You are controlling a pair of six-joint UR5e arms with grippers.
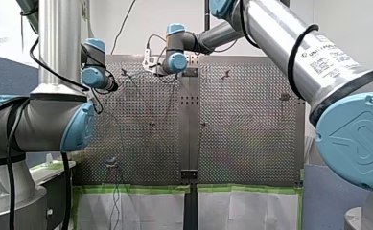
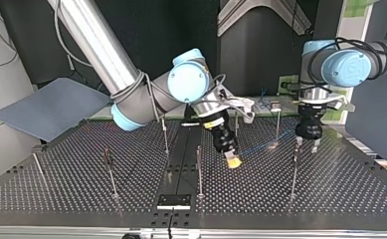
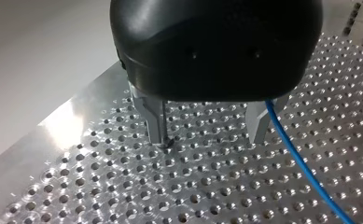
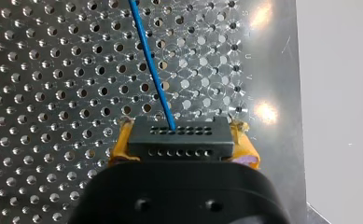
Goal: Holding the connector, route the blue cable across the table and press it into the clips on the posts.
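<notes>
My left arm (image 1: 54, 52) and my right arm (image 1: 275, 33) over the worktop (image 1: 241, 143).
Thin posts (image 1: 125, 73) stand near my right gripper (image 1: 157, 72).

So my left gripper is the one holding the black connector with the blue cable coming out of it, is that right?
Not quite: my right gripper holds the black connector, between its yellow pads, as the right wrist view shows. The blue cable does come out of it.

connector (image 4: 170, 145): in jaws of my right gripper (image 4: 183, 137)
cable (image 4: 155, 72): from connector over bench (image 4: 53, 93), beside my left gripper (image 3: 208, 140)
</notes>
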